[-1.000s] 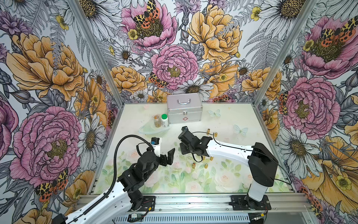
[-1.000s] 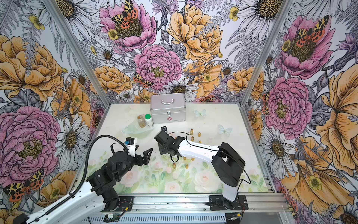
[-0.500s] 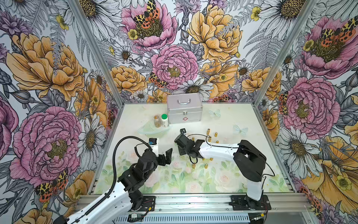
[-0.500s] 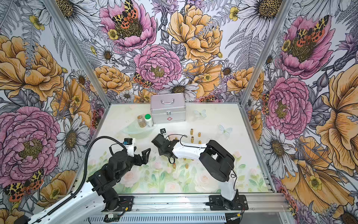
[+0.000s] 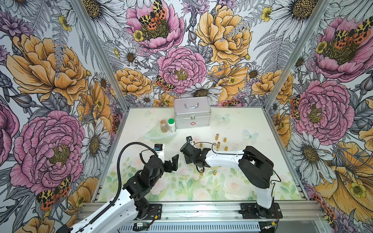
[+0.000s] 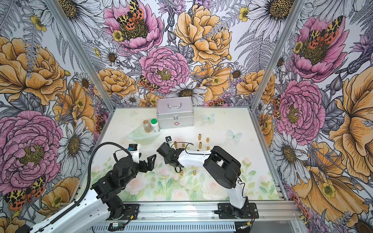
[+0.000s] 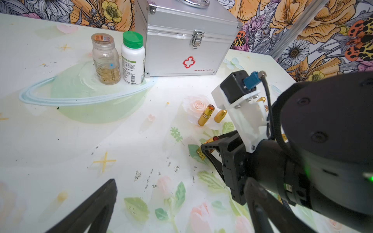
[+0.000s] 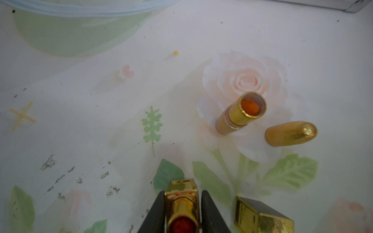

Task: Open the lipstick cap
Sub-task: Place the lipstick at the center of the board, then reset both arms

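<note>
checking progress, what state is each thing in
square lipstick, uncapped, inside right end effector
square cap, off, beside it
round lipstick, uncapped, standing
round cap, off, standing
case, latched shut
green-lidded bottle, closed
clear bottle, closed
left end effector, open, empty

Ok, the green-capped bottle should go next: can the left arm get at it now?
Probably yes: the left gripper is open and only bare mat lies between it and the green-capped bottle, though the clear bottle close beside it may crowd one jaw.
</note>
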You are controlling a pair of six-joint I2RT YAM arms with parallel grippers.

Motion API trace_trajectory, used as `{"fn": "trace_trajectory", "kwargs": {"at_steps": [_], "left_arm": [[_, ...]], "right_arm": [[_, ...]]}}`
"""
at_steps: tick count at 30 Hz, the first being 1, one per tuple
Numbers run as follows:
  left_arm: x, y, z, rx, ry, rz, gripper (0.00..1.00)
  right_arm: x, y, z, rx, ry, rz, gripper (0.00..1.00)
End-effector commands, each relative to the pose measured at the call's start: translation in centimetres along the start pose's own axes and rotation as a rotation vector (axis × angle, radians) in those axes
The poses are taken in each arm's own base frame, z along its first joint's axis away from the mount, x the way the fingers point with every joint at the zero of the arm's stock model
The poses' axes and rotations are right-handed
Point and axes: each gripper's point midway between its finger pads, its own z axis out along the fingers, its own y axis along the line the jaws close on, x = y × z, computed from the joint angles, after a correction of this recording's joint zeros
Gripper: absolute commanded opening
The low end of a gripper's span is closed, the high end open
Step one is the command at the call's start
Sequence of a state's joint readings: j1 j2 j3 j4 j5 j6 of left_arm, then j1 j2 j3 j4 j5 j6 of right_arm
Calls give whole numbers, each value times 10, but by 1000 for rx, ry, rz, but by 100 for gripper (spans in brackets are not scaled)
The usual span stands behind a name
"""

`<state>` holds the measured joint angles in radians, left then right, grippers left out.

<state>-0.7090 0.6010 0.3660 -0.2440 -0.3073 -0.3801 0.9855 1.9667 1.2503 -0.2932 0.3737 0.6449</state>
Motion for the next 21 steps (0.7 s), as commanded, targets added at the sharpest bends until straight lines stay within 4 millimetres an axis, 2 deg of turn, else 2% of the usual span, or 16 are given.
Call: {"fn": "trace_trajectory", "kwargs": {"at_steps": [1, 4, 7, 10, 13, 16, 18, 19, 20, 21], "left_arm": [[-1, 5, 0, -16, -13, -20, 99], [-4, 4, -1, -14, -17, -17, 99], [-11, 2, -3, -11, -30, -13, 99], [-24, 3, -5, -26, -52, -16, 99], [-44, 9, -8, -65, -82, -43, 99], [-66, 30, -9, -168, -119, -94, 99], [-82, 50, -10, -263, -144, -126, 99], [-87, 59, -9, -295, -149, -134, 99], [-92, 70, -7, -342, -149, -142, 99], [-96, 84, -4, -399, -146, -152, 99]], "right_arm": [[2, 0, 5, 15, -20, -8, 33], [-6, 3, -2, 0, -36, -7, 36], [-23, 5, -22, -28, -78, 0, 39], [-44, -2, -52, -49, -115, 21, 48], [-61, -21, -85, -37, -143, 39, 53], [-77, -55, -117, -6, -172, 74, 58], [-86, -90, -138, 44, -201, 105, 63], [-91, -109, -147, 83, -222, 120, 69], [-93, -129, -157, 133, -247, 129, 82], [-97, -160, -166, 204, -274, 163, 92]]}}
